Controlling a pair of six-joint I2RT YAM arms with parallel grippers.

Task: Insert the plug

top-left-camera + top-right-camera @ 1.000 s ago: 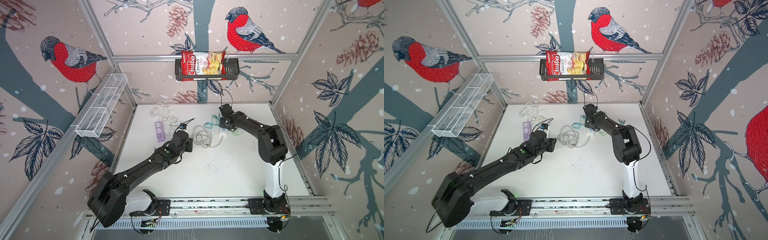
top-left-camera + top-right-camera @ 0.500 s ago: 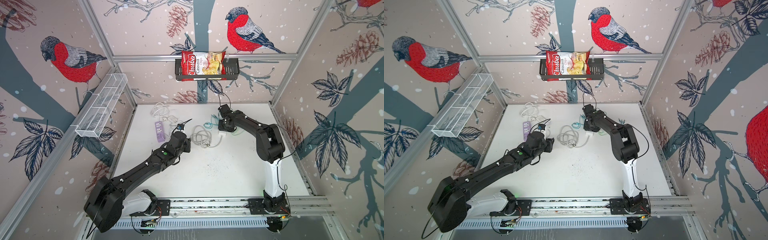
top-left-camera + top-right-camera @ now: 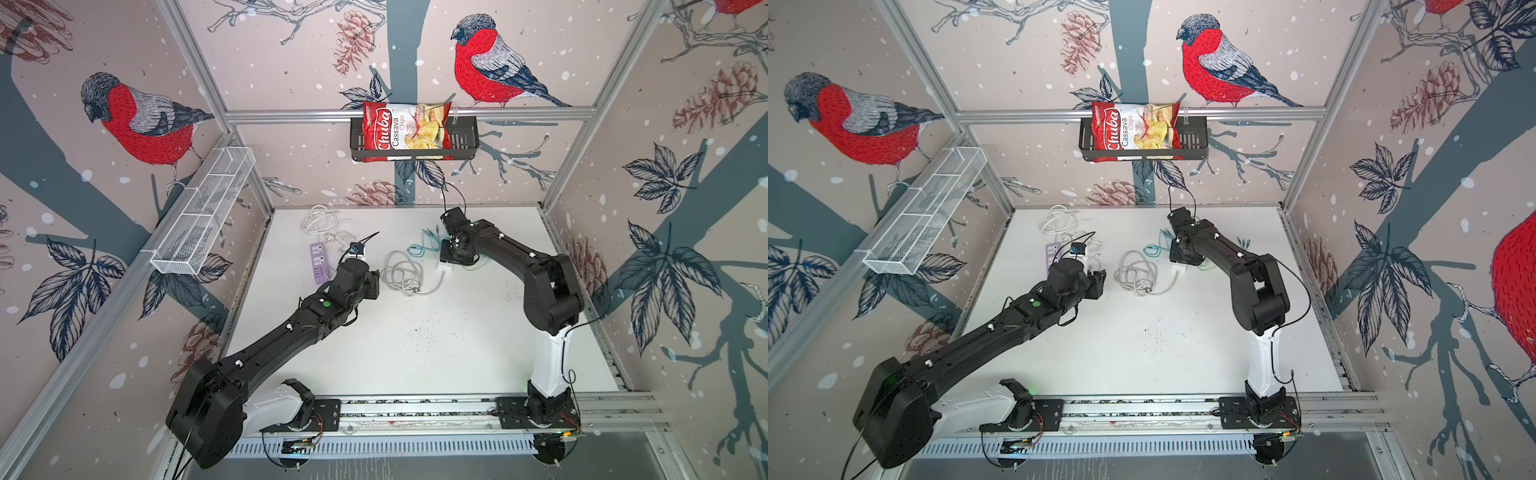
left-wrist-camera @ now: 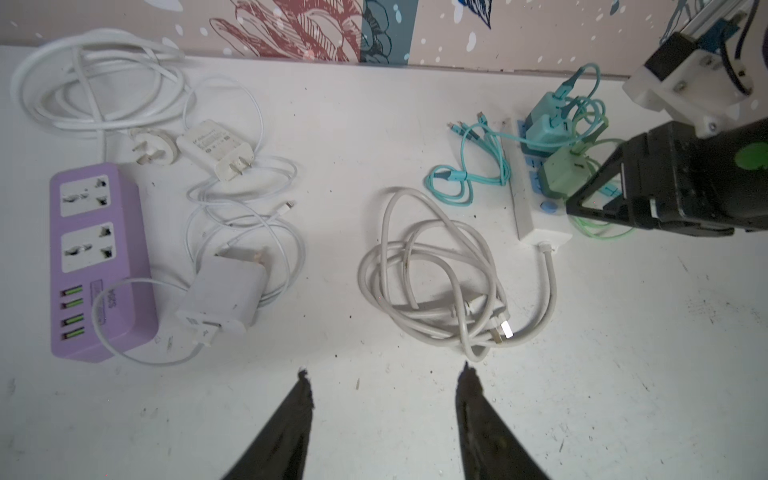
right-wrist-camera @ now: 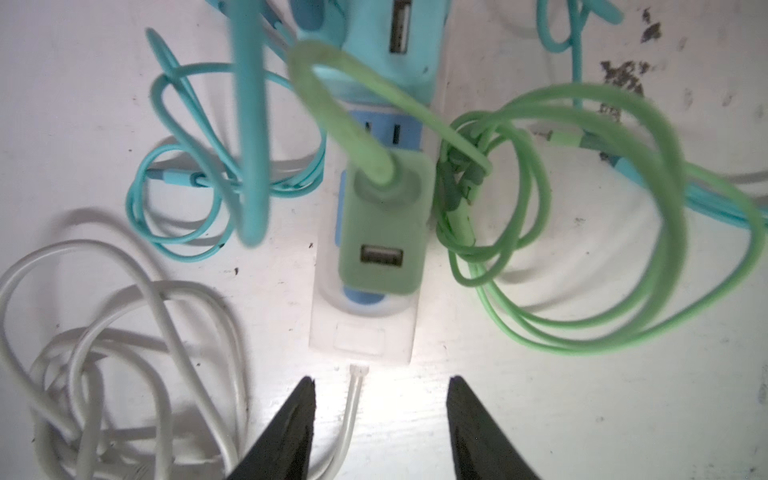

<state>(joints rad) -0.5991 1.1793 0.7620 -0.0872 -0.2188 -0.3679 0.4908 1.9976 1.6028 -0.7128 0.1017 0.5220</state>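
Note:
The green plug (image 5: 382, 224), a USB charger with a green cable, stands pushed into the white power strip (image 5: 361, 336) next to a teal charger (image 5: 374, 37). My right gripper (image 5: 381, 379) hovers open just off the strip's cable end, with nothing between its fingers. In the left wrist view the plug (image 4: 561, 174) and strip (image 4: 525, 208) show beside the right arm. My left gripper (image 4: 384, 369) is open and empty over bare table near a grey cable coil (image 4: 436, 274). Both top views show the grippers (image 3: 455, 253) (image 3: 1098, 282) apart.
A purple power strip (image 4: 99, 266) lies at the left with two white chargers (image 4: 224, 299) (image 4: 216, 149) and a white cable coil (image 4: 95, 83). Loose teal and green cables surround the white strip. A chips bag (image 3: 405, 131) sits in a rack on the back wall, and a wire basket (image 3: 203, 216) hangs on the left wall.
Both grippers have opened wider. The left arm has drawn back a little from the cables, and the right gripper has shifted slightly over the white strip.

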